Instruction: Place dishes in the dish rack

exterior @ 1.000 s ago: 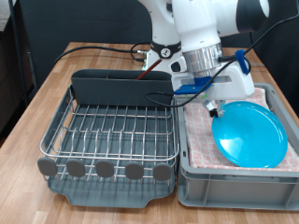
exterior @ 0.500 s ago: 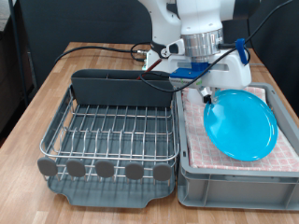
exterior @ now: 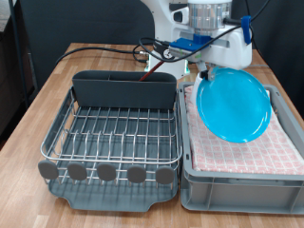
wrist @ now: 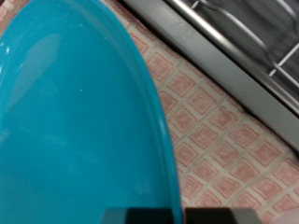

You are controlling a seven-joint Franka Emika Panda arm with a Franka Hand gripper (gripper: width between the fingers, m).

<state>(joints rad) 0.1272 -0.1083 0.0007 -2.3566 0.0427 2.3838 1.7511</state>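
The white robot hand [exterior: 203,68] sits high at the exterior view's top right, above the grey plastic crate [exterior: 237,180], and it is pinching the upper left rim of the round flat blue plate [exterior: 233,104]. The plate hangs from that grip tilted up on edge, its broad face turned towards the camera, clear of the pink checked cloth [exterior: 242,152] that lines the crate. In the wrist view the blue plate [wrist: 79,121] fills most of the picture, its curved rim cutting across the checked cloth [wrist: 215,121] below it, with a strip of the grey crate wall [wrist: 220,56] and some silver wire beyond.

Just beside the crate, on the exterior view's left, stands the large silver wire dish rack [exterior: 119,133] on its dark grey plastic tray [exterior: 114,185]. The dark grey utensil caddy [exterior: 123,88] runs along the rack's far side, and a reddish-brown handle pokes up at its right end, too small to make out further. A black cable [exterior: 100,52] trails over the wooden counter [exterior: 47,85] behind the rack.
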